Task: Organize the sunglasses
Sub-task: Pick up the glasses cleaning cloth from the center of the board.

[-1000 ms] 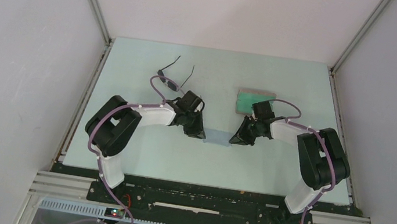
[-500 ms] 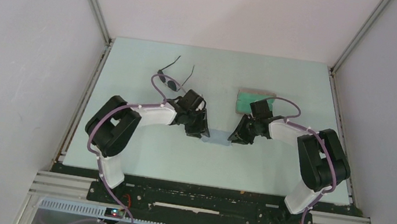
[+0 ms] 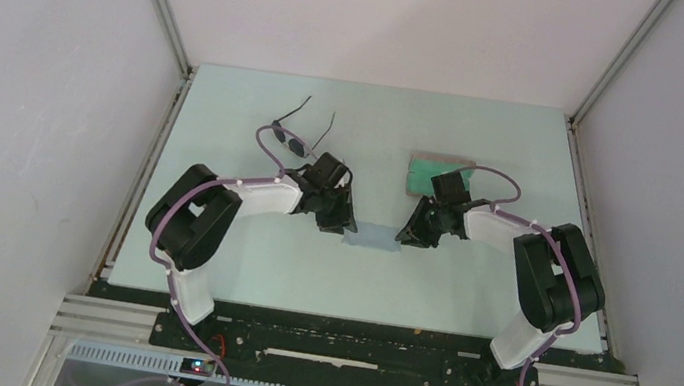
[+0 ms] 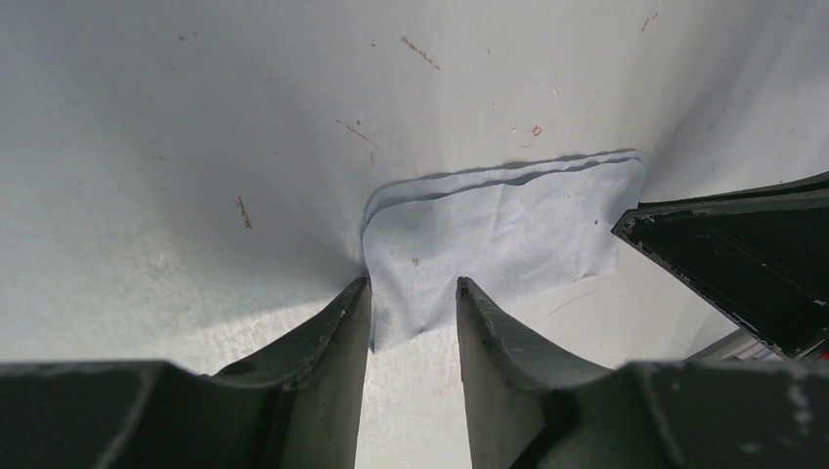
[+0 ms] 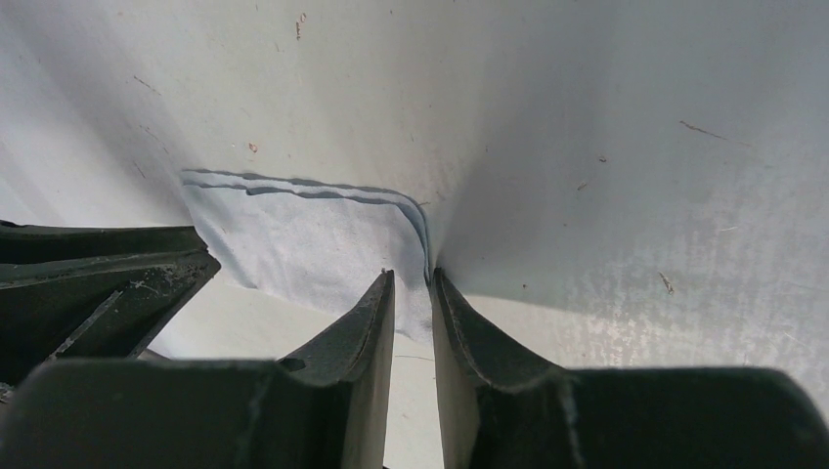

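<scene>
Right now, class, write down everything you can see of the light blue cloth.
The cloth is light blue, thin and soft-looking, a small rectangle folded double, with two layered edges showing along its far side. It lies flat on the table, near the middle. The left gripper stands open over one end and the right gripper, jaws slightly apart, over the other; whether they touch it is unclear.

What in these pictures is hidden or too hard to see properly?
Green case: in the top view the right arm covers its near side, so its contents are unclear.
Sunglasses: in the top view they are too small for frame detail, and neither wrist view shows them.
Blue cloth: in the top view both arms' jaws cover its ends; in each wrist view the jaws hide its near edge.
</scene>
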You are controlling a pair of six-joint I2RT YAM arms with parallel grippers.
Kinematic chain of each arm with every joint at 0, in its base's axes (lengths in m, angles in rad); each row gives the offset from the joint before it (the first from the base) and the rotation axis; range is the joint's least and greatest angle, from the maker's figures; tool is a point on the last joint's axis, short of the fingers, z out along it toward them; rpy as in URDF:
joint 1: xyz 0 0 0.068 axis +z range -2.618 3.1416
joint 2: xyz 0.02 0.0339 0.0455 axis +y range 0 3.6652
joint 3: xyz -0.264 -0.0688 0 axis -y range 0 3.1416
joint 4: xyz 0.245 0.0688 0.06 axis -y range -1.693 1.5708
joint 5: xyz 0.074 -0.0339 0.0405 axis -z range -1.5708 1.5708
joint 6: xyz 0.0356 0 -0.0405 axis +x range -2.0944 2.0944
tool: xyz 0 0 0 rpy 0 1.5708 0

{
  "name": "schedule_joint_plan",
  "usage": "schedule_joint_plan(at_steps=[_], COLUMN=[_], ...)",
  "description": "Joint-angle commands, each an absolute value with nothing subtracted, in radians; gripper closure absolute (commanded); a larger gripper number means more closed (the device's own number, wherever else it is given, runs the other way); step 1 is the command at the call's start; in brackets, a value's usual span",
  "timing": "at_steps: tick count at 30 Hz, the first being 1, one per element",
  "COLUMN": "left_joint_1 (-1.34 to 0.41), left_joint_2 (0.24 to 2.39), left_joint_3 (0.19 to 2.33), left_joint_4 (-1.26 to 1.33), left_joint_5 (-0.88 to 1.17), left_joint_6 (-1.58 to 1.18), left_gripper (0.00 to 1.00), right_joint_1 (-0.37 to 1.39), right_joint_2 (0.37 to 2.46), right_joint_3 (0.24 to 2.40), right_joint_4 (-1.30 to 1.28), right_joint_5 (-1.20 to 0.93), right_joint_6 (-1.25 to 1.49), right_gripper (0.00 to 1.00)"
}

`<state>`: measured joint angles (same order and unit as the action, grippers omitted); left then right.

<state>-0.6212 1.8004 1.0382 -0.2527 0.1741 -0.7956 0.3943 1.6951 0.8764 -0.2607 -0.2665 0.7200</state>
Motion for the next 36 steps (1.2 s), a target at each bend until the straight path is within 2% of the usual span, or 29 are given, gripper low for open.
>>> schedule_joint_plan(at_steps=[1, 22, 28, 30, 36], left_joint_1=[-0.616, -0.632, -0.638, -0.641, -0.653], left_joint_2=[1.825, 1.849, 1.85, 1.854, 1.854], left_joint_3=[1.036, 1.048, 1.052, 1.057, 1.077], left_joint_4=[-0.275, -0.261, -0.26, -0.257, -0.248], left_joint_5=[0.154, 0.194, 0.197, 0.201, 0.236], left_joint_6=[-0.785, -0.773, -0.771, -0.772, -0.772], left_gripper=[0.59, 0.85, 0.99, 1.0, 1.0], right_joint_1=[0.396, 0.423, 0.432, 0.434, 0.424], right_joint_2=[1.719, 1.762, 1.774, 1.775, 1.754], right_joint_3=[0.874, 0.9, 0.904, 0.905, 0.928], right_joint_4=[-0.299, -0.287, -0.311, -0.313, -0.34], right_joint_5=[-0.187, -0.202, -0.165, -0.161, -0.138], right_joint_6=[0.705, 0.709, 0.713, 0.713, 0.701], right_gripper=[0.7, 0.78, 0.86, 0.99, 1.0])
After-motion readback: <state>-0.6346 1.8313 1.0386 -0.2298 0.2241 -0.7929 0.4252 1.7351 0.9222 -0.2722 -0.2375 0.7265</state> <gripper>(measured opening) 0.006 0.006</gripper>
